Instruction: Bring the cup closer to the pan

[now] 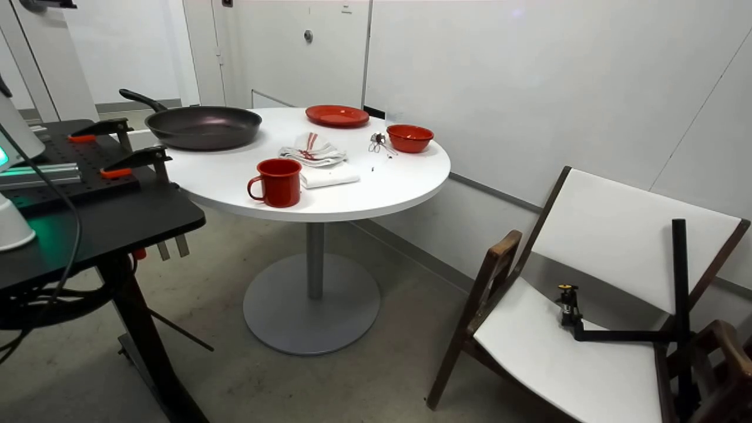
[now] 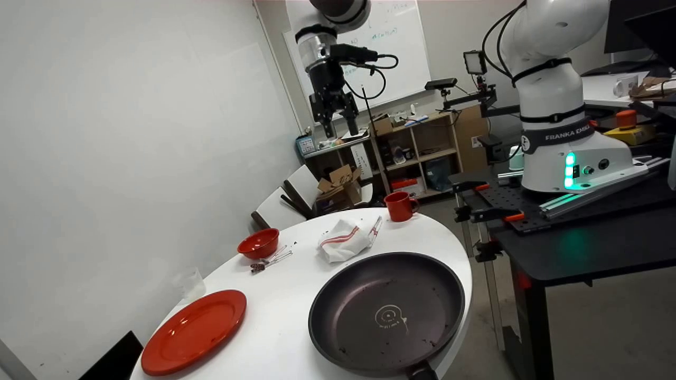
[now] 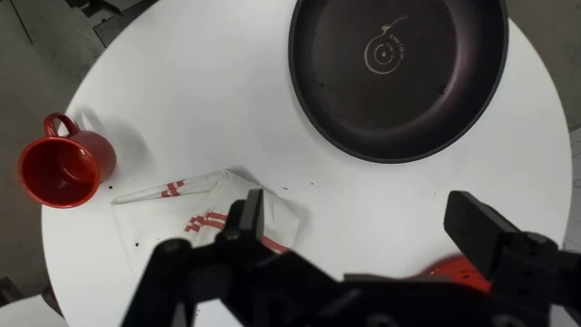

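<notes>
The red cup stands upright near the edge of the round white table, a good way from the pan. The cup also shows in an exterior view and at the left of the wrist view, with its handle pointing up in that picture. The black pan lies on the same table, and shows in an exterior view and at the top right of the wrist view. My gripper is high above the table. In the wrist view the gripper has its fingers wide apart with nothing between them.
A white cloth with red stripes lies beside the cup. A red bowl, a small wire utensil and a red plate lie on the white table. The black desk with the robot base stands alongside.
</notes>
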You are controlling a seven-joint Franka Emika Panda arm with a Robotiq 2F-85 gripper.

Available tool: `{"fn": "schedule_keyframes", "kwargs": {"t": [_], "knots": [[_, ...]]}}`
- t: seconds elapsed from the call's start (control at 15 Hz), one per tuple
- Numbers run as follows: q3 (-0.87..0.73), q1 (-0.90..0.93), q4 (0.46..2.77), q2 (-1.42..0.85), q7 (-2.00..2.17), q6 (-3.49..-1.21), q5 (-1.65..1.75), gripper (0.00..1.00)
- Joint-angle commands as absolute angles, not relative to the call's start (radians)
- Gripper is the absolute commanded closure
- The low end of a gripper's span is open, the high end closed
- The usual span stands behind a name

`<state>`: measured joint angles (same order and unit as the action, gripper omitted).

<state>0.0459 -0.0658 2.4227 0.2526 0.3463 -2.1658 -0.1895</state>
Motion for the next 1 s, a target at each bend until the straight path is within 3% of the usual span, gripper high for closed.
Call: {"fn": "schedule_keyframes", "kwargs": {"t": [0.0, 0.93], "knots": [[0.023, -0.091, 2.496, 0.233, 0.389, -2.248, -0.139, 0.0], [-0.152, -0.204, 2.693, 0.013, 0.278, -2.682, -0.079, 0.0]]}}
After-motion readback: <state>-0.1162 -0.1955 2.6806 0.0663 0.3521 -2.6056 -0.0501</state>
